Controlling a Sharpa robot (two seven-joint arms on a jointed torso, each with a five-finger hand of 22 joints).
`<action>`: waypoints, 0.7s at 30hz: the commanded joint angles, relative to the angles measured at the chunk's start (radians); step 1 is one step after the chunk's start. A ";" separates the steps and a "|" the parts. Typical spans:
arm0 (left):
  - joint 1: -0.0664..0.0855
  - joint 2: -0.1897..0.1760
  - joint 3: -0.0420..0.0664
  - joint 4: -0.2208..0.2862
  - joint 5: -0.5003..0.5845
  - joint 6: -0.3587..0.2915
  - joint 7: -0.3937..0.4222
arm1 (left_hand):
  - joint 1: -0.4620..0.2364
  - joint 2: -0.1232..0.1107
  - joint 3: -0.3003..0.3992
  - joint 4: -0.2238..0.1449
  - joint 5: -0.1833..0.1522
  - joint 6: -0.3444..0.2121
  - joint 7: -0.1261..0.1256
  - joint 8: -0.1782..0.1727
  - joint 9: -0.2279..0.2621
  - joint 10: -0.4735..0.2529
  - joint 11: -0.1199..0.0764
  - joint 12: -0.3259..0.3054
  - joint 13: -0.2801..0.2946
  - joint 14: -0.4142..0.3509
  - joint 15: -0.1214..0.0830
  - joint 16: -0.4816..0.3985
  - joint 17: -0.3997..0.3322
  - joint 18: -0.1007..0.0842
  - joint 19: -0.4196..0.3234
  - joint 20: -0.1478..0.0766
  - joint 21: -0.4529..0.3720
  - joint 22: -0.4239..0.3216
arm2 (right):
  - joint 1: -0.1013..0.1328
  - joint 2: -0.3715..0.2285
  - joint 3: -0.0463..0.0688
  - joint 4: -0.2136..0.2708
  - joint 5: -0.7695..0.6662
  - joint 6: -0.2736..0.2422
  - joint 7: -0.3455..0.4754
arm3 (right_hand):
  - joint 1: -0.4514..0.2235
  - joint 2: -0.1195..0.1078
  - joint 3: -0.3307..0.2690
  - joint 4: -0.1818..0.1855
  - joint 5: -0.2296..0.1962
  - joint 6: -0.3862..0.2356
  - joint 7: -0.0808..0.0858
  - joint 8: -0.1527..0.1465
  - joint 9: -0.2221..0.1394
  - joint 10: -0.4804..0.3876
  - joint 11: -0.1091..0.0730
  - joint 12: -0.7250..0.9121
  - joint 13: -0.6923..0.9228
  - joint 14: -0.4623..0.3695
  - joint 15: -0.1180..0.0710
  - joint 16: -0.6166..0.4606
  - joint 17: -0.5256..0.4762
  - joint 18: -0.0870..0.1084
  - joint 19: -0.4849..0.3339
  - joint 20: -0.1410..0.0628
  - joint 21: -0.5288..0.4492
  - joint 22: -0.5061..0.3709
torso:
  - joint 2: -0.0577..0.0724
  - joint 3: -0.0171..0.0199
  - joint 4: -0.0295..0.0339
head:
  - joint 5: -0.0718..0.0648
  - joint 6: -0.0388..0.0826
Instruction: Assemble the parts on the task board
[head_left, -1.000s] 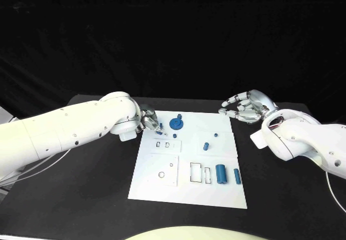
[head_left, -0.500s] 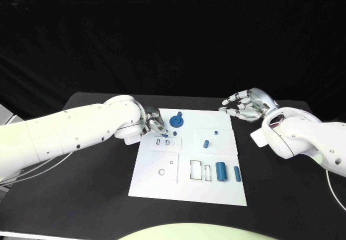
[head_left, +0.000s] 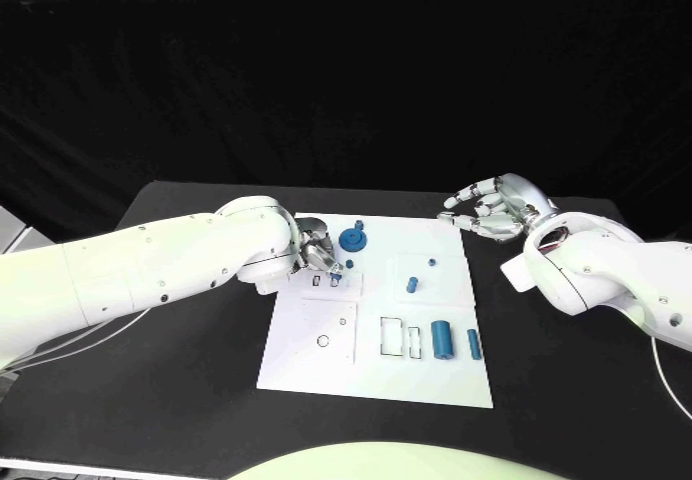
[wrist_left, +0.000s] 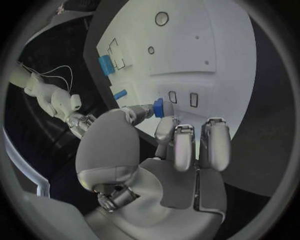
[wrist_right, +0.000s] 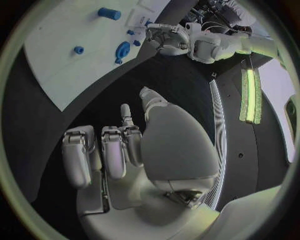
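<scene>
The white task board (head_left: 335, 372) lies mid-table. My left hand (head_left: 319, 254) hovers over its back left part and pinches a small blue part (wrist_left: 159, 107) between thumb and a finger, just above two small rectangular slots (wrist_left: 182, 98). On the board stand a blue gear-like part (head_left: 353, 240), a small peg (head_left: 431, 264), an oblong part (head_left: 413, 286), a thick cylinder (head_left: 441, 344) and a slim bar (head_left: 473, 347). My right hand (head_left: 490, 211) hangs off the board's back right corner, fingers loosely bent, holding nothing.
Outlined recesses (head_left: 400, 340) and a round hole (head_left: 323, 346) mark the board's near half. Black table (head_left: 159, 400) surrounds the board on all sides. The left arm (head_left: 144, 270) reaches across the table's left part.
My left hand has moved right and nearer over the board with the small blue part, toward the two slots. The right hand has stayed in place.
</scene>
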 joint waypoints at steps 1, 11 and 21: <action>-0.003 0.006 0.000 -0.002 -0.034 -0.009 -0.006 | -0.002 0.011 0.167 -0.170 0.006 0.051 -0.046 0.005 0.134 0.009 0.001 0.007 0.001 0.087 -0.008 0.002 0.187 -0.009 0.003 -0.002 0.003 0.052 | -0.001 0.001 0.000 0.000 -0.007 0.014 0.007 | 0.006 0.003 0.007 0.001 0.005 -0.007 0.003 -0.005 -0.001 0.031 0.009 -0.006 0.194 0.106 0.005 0.003 0.263 -0.007 0.103 0.008 0.004 0.263 | 0.000 -0.0001 0.0009 | 0.000 -0.003; -0.009 0.013 -0.001 -0.007 -0.074 -0.008 -0.005 | -0.006 0.012 0.168 -0.170 0.006 0.054 -0.048 0.007 0.136 0.012 -0.001 0.009 0.004 0.088 -0.009 0.002 0.188 -0.009 0.003 -0.003 0.003 0.052 | -0.001 0.001 0.000 0.000 -0.008 0.014 0.008 | 0.004 0.004 0.007 0.002 0.006 -0.008 0.003 -0.005 -0.002 0.031 0.009 -0.006 0.194 0.106 0.005 0.003 0.263 -0.007 0.103 0.008 0.004 0.263 | 0.000 -0.0005 0.0006 | -0.001 -0.005; -0.012 0.016 -0.001 -0.008 -0.091 0.009 -0.007 | -0.009 0.012 0.167 -0.170 0.005 0.058 -0.050 0.010 0.138 0.011 -0.002 0.006 -0.001 0.087 -0.010 0.001 0.185 -0.009 0.003 -0.004 0.003 0.052 | -0.001 0.001 0.000 0.000 -0.008 0.013 0.009 | 0.004 0.004 0.007 0.002 0.006 -0.008 0.003 -0.005 -0.002 0.031 0.009 -0.006 0.194 0.106 0.005 0.003 0.263 -0.007 0.103 0.008 0.004 0.263 | 0.001 -0.0002 0.0009 | 0.000 -0.010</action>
